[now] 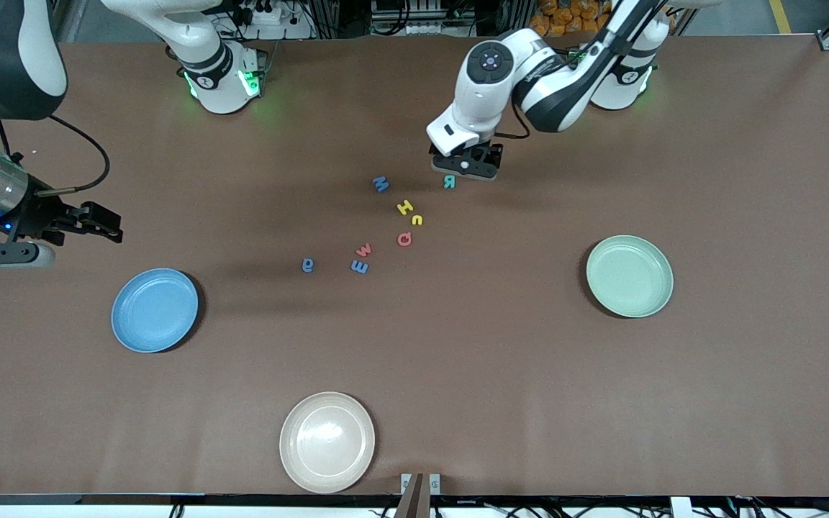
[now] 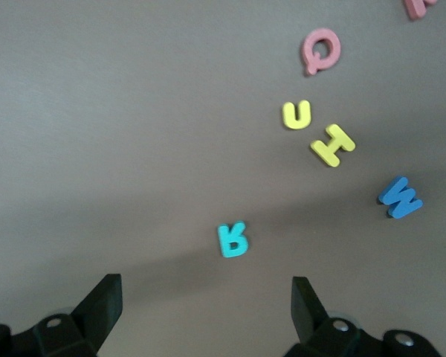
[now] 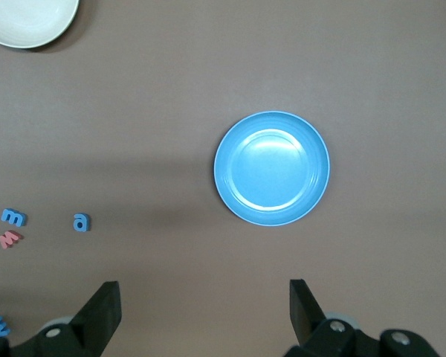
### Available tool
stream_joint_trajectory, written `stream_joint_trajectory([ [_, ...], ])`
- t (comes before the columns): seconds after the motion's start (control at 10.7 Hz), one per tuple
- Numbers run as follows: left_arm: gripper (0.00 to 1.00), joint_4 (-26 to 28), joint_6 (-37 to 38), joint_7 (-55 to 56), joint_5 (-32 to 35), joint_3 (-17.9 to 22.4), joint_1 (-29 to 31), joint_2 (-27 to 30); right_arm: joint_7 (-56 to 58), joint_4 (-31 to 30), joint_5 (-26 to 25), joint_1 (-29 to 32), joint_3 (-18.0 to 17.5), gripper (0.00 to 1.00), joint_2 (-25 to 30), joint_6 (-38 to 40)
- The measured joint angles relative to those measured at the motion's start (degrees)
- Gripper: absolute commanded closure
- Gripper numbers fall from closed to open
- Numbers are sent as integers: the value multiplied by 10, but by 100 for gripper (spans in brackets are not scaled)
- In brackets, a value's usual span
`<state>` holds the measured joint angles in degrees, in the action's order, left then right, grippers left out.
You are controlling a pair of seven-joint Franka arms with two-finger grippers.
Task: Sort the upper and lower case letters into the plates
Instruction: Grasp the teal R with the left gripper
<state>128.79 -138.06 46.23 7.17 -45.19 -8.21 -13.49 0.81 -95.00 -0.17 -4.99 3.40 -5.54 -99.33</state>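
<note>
Teal letter R (image 2: 233, 240) flat on table; left claw (image 2: 204, 312) wide above it; right claw (image 3: 204, 316) wide, empty.

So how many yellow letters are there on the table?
2. The yellow H lies on the table in the middle of the letter cluster, and the yellow u sits right beside it, a little nearer the front camera. None looks hidden.

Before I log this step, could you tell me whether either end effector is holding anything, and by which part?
Nothing is held. The left end effector is open over the teal R; the right end effector waits open above the table.
</note>
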Motion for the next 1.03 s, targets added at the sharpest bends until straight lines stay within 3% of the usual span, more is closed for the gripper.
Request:
stream_joint_trajectory([
  [0.47, 0, 0, -39, 243, 209, 0, -30, -114, 0, -1, 0, -1, 1, 0, 0, 0],
  [0.56, 0, -2, -41, 275, 232, 0, -34, -131, 0, -1, 0, -1, 1, 0, 0, 0],
  [1.03, 20, -19, -41, 345, 279, 3, -40, -188, 0, -3, 1, -2, 1, 0, -16, -2],
])
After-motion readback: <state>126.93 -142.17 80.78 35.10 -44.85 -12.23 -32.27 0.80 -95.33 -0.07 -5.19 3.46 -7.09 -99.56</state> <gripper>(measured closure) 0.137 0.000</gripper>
